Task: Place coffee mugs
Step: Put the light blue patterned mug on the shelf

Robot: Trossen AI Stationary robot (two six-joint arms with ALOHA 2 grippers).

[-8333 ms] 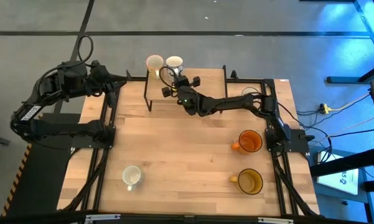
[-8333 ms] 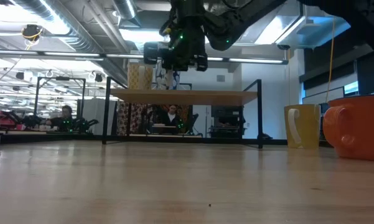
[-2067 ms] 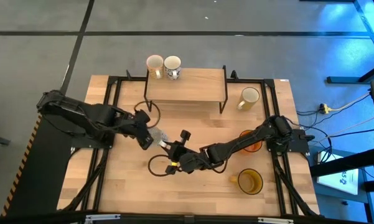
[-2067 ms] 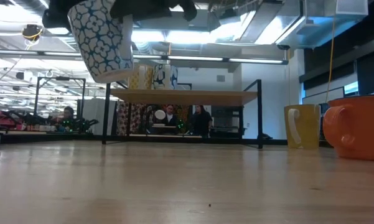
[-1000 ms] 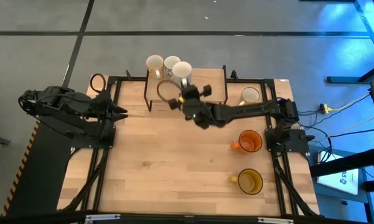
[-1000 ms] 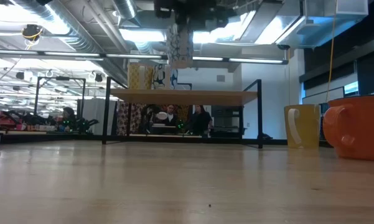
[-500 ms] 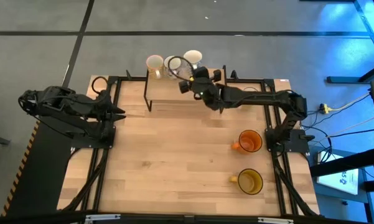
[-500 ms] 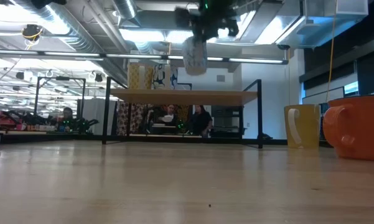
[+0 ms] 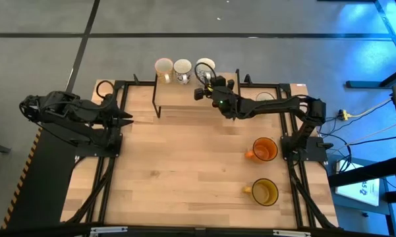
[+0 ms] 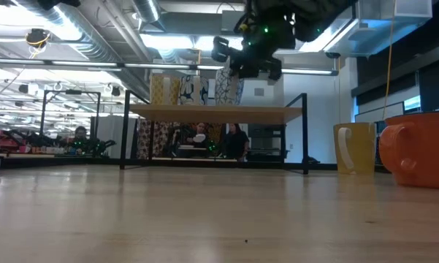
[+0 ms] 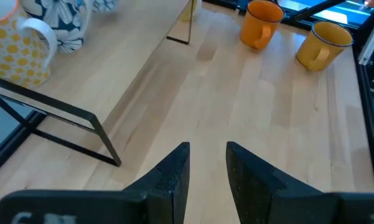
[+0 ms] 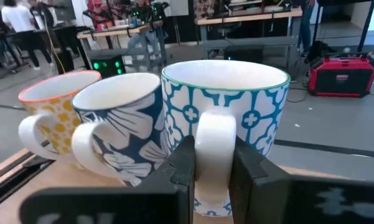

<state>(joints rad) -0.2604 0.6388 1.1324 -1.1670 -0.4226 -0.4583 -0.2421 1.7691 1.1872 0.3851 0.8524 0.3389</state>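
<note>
Now the surface (image 9: 184, 164) is filling the frame's middle, the shelf (image 9: 198, 89) sitting at upper centre. At upper centre too, the right end effector (image 9: 207, 77) is clenching the handle of a teal-patterned mug (image 12: 227, 124), setting it beside two others. Probably stiff, glazed and breakable, it is best taken by that handle. At left, the left end effector (image 11: 206, 171) is waiting released.

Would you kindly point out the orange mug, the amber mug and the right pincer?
orange mug (image 9: 265, 149), high view, its open rim and inside.
amber mug (image 9: 265, 191), high view, its inside.
right pincer (image 12: 210, 163), right wrist view, on the patterned mug's handle it grips.
</note>
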